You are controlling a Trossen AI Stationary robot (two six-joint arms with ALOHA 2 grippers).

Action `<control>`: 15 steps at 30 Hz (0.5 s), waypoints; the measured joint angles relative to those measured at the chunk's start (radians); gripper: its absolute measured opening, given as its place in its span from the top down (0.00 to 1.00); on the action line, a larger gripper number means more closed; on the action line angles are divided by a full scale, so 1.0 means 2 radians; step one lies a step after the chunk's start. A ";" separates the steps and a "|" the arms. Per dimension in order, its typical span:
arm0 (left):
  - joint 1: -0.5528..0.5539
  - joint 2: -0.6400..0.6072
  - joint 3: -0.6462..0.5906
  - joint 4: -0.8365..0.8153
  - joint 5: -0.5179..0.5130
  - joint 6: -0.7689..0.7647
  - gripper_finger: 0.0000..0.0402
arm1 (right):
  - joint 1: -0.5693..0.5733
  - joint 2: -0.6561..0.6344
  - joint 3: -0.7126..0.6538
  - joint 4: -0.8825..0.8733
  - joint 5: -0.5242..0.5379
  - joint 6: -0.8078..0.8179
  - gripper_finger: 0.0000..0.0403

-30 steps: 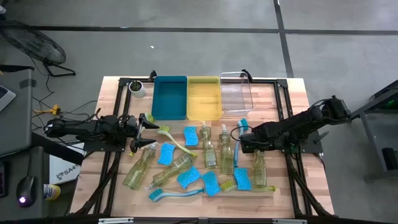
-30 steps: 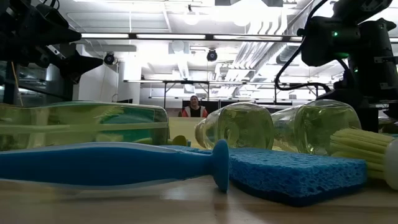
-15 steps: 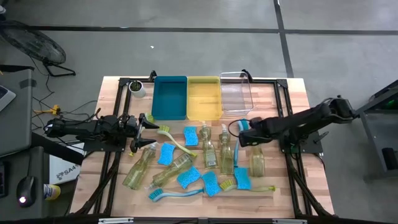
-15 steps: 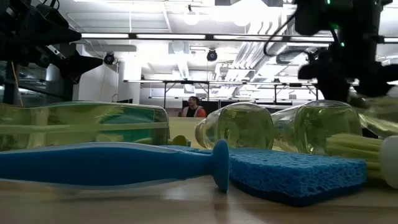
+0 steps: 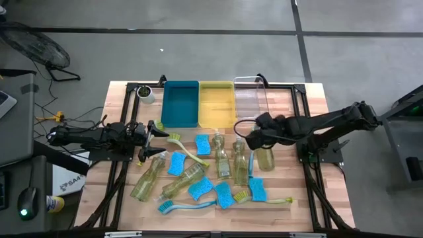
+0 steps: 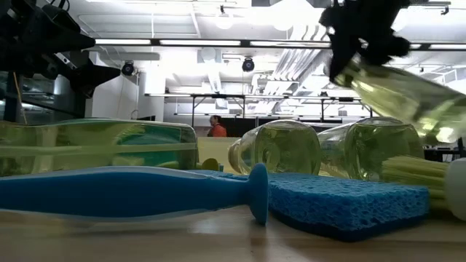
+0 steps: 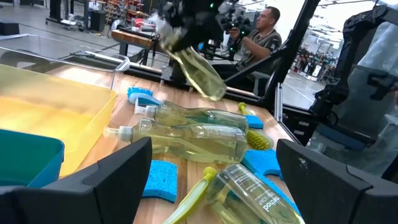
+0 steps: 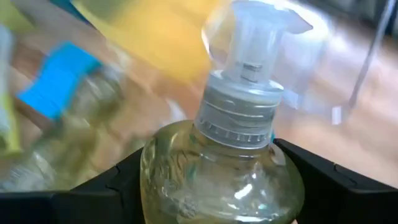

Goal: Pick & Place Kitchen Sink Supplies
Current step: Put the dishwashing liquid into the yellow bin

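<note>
Carrying step: right gripper (image 5: 263, 137) clamped on soap bottle (image 5: 265, 157), lifted off table; next, over to clear bin (image 5: 250, 99), release; left gripper (image 5: 153, 139) wide, idle

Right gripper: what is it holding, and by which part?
The right gripper holds a clear pump bottle of yellowish-green soap by its shoulder, just below the pump collar.

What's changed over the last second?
The right gripper, shut on a soap bottle, lifted it off the table's right side and swung it toward the clear bin. The left gripper stayed open and parked; the other supplies lie unmoved.
</note>
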 joint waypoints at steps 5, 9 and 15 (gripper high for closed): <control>0.000 0.000 0.000 0.000 0.000 0.000 0.15 | 0.000 0.000 0.009 0.103 0.073 -0.151 0.32; 0.000 0.000 0.000 0.000 0.000 0.000 0.15 | 0.000 0.004 0.009 0.193 0.115 -0.270 0.32; 0.000 0.000 0.000 0.000 0.000 0.000 0.15 | -0.003 0.003 -0.022 0.364 0.147 -0.424 0.32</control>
